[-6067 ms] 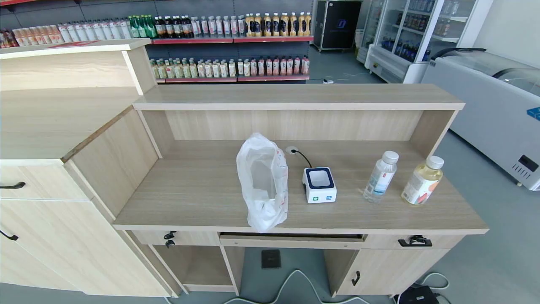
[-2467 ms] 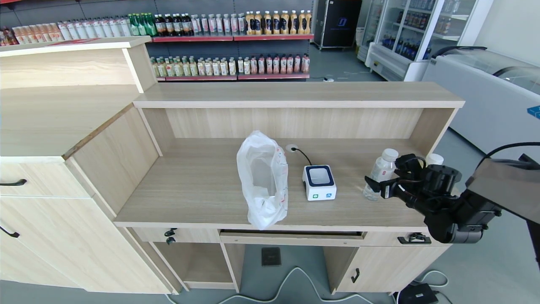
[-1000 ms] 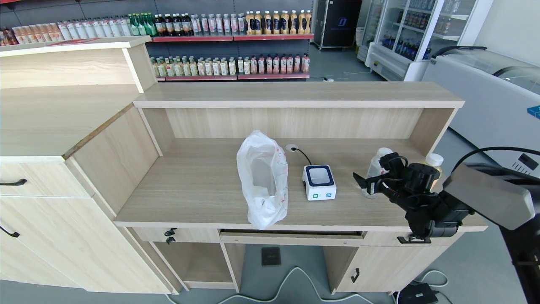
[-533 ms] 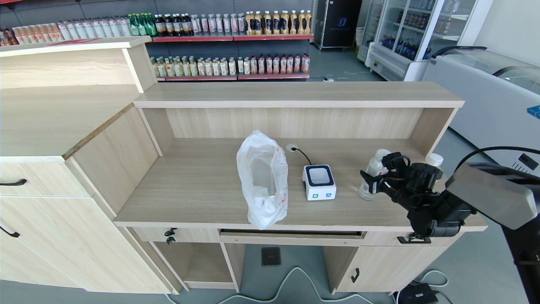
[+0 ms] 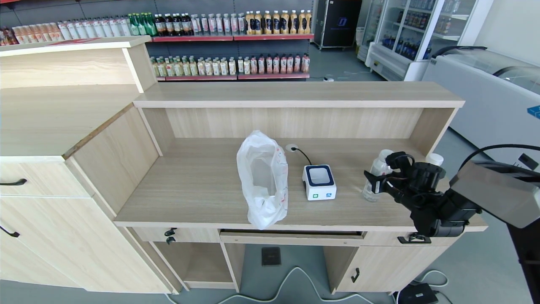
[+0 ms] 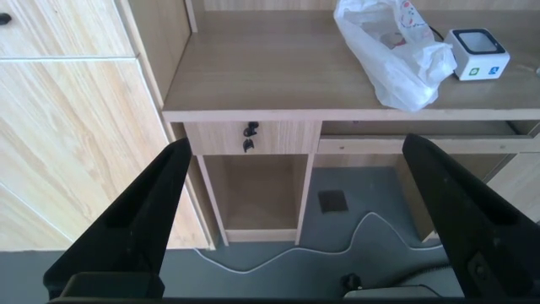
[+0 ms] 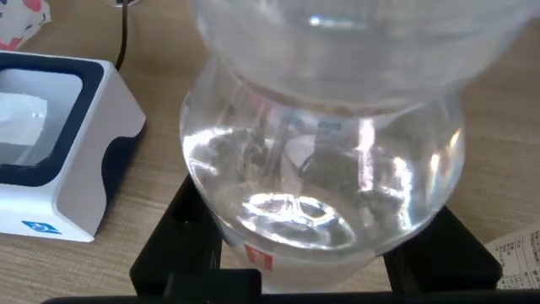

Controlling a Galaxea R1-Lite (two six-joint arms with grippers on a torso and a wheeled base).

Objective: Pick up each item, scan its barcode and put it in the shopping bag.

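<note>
Nearest, my left gripper (image 6: 295, 142) hangs high over the counter's front edge, fingers wide apart and empty. I read the right gripper (image 5: 379, 175) as clamped on the water bottle (image 7: 321, 169), right of the scanner (image 5: 319, 182). The bag (image 5: 262, 181) stands just left of the scanner. Another bottle's cap (image 5: 434, 159) shows behind the arm.

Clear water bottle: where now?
Head view, wooden counter right side: clear plastic water bottle between white box scanner and white-capped bottle, held by the right gripper.

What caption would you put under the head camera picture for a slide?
The right gripper grips a water bottle on a shop counter, with a scanner and a shopping bag nearby.
</note>
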